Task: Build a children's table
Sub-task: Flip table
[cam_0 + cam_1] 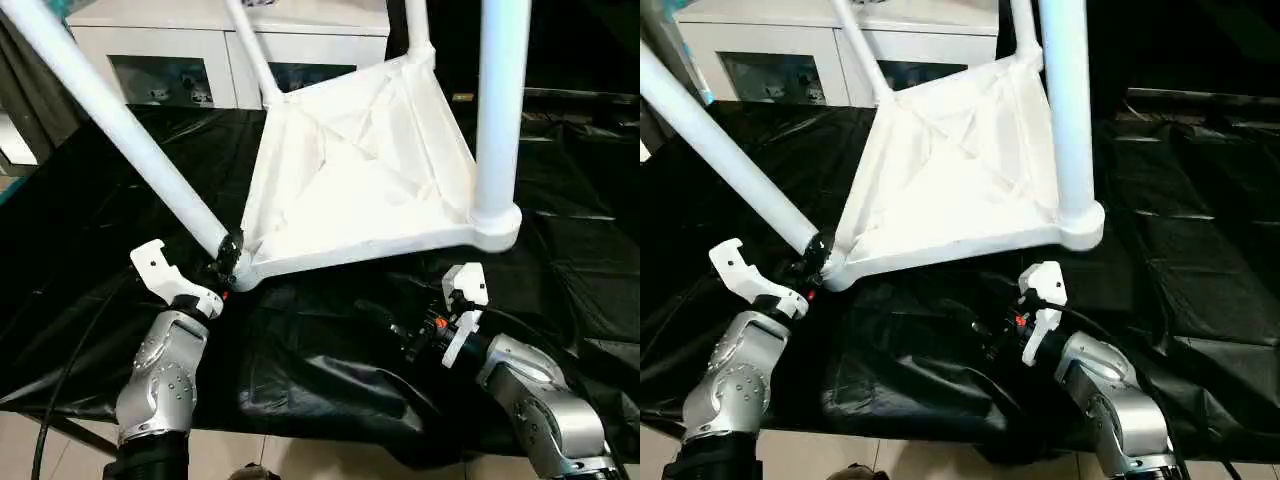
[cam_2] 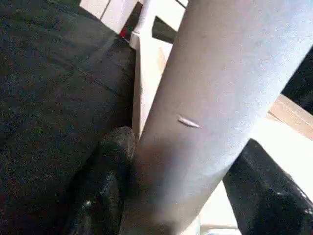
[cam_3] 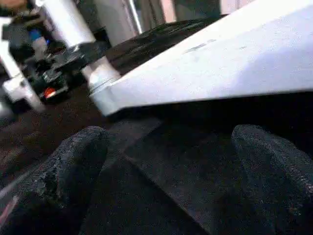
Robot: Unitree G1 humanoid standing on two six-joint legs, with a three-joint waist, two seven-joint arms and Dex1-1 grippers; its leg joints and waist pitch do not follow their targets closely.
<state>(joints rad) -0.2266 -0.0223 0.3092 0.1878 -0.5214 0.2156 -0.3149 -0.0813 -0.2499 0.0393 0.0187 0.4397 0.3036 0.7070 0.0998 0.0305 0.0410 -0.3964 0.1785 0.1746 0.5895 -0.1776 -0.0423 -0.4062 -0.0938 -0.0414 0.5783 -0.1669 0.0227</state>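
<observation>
White plastic children's table (image 1: 350, 170) is lying upside down on black sheet (image 1: 330, 370) covering tabletop. Four legs are being seen at corner sockets; near-left leg (image 1: 120, 120) is leaning outward, likely not fully seated yet. Left gripper (image 1: 226, 262) fingers (image 2: 105, 181) are being closed around that leg at its base. Right gripper (image 1: 395, 330) fingers (image 3: 73, 161) are being held spread, empty, just before table's near edge. Straightening and flipping upright probably remaining.

table legs (image 1: 115, 120) cut off by the upper picture edge, tips unseen, cabinet (image 1: 200, 45) partly hidden behind them, glass-door contents too blurred to tell
</observation>
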